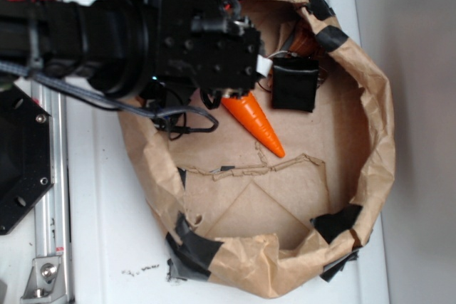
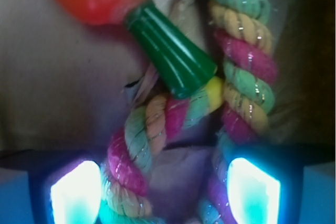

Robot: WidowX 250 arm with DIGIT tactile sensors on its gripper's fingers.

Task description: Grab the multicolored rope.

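Observation:
The multicolored rope (image 2: 247, 72), twisted from pink, yellow and pale green strands, fills the wrist view, bent in a loop. My gripper (image 2: 164, 182) is open and straddles the loop. One strand lies against the left fingertip (image 2: 76, 192), the other against the right one (image 2: 252, 190), with bare bag floor showing between the strands. The toy carrot's green top (image 2: 170, 56) rests across the rope. In the exterior view my gripper (image 1: 235, 83) is down inside the paper bag and hides the rope. Only the carrot's orange tip (image 1: 256, 124) shows.
The brown paper bag (image 1: 370, 140), with its rolled rim and black tape patches, walls in the work area. A black block (image 1: 294, 83) stands just right of the gripper. A white surface and a metal rail (image 1: 50, 197) lie to the left.

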